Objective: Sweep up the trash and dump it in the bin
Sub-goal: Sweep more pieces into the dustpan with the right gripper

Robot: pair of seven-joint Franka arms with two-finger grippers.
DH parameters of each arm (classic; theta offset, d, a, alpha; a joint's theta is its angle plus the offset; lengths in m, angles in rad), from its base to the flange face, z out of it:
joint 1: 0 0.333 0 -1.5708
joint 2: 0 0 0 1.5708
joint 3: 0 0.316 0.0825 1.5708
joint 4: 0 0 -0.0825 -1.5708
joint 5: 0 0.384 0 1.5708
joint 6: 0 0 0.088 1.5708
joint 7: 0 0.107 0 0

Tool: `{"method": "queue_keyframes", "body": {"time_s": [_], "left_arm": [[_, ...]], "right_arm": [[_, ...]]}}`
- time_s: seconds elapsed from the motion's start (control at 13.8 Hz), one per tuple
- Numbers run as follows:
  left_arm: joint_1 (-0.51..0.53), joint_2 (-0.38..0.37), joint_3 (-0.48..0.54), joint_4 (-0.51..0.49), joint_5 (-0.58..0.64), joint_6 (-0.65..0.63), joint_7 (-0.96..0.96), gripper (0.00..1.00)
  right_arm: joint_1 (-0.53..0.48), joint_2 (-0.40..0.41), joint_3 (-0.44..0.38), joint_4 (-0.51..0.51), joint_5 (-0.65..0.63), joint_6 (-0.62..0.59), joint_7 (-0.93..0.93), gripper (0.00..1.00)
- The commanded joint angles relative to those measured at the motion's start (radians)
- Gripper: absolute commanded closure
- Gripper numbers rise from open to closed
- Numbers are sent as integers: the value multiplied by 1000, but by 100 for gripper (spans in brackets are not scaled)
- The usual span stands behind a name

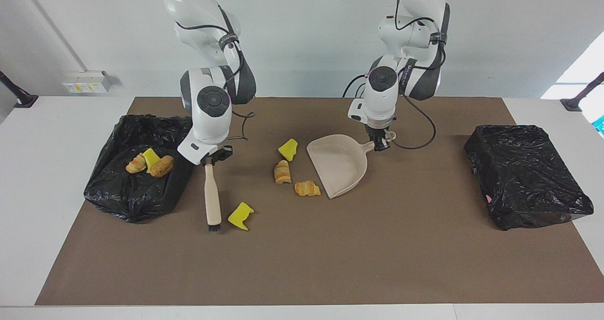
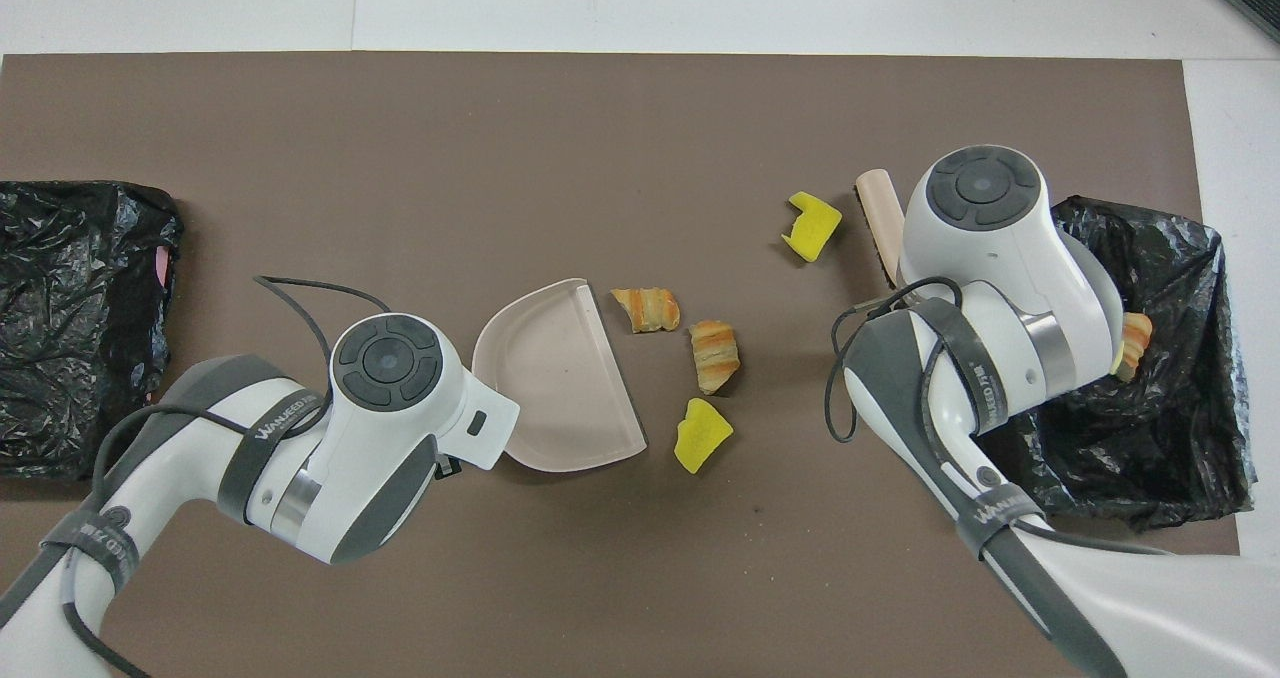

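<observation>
Trash loose on the brown mat [image 1: 302, 263], four bits in all, none in the dustpan [image 1: 337, 164].

Notched yellow sponge chunk [image 1: 240, 215] farthest from the robots, toward the right arm's end, just beside the bristle end of the brush [image 1: 212, 195]; touching or not, cannot tell.

Plain yellow sponge chunk [image 1: 288, 149] nearest the robots, close to the dustpan's open edge.

Between those two, a pair of pastry pieces. First pastry piece [image 1: 282, 172] with its long axis running roughly toward and away from the robots. Second pastry piece [image 1: 307, 188] lying crosswise, along the table's length, just beside the farther corner of the dustpan's lip.

More trash already inside the bin [image 1: 141, 188] at the right arm's end: two pastry pieces and a yellow chunk on the black liner.

Right gripper [image 1: 211, 161] over the mat beside that bin, fingers pinching the top of the brush handle. Brush long axis pointing away from the robots, bristles down at the far tip, at mat level.

Left gripper [image 1: 380, 144] low near the table's middle, pressed together on the dustpan's handle. Dustpan flat on the mat, handle pointing toward the robots and the left arm's end, open mouth facing the right arm's end and the pastry pieces.

Second bin [image 1: 524, 178], black-lined, at the left arm's end, well apart from everything else.
</observation>
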State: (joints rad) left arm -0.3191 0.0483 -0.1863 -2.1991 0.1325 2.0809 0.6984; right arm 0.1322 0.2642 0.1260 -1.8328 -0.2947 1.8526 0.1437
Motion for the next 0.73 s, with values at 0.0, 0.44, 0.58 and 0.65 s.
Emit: {"method": "queue_keyframes", "body": {"time_s": [0.0, 0.44, 0.58, 0.65], "left_arm": [[-8, -19, 10, -22, 19, -4, -51, 100], [-8, -21, 10, -21, 19, -25, -56, 100], [-6, -21, 10, -21, 19, -25, -59, 100], [-6, -21, 10, -21, 19, -25, -59, 100]], "right_arm": [[53, 32, 32, 24, 40, 2, -21, 100], [145, 30, 128, 18, 168, 51, -104, 100], [158, 23, 156, 3, 267, 88, -104, 100], [164, 21, 174, 1, 311, 95, -101, 100]]}}
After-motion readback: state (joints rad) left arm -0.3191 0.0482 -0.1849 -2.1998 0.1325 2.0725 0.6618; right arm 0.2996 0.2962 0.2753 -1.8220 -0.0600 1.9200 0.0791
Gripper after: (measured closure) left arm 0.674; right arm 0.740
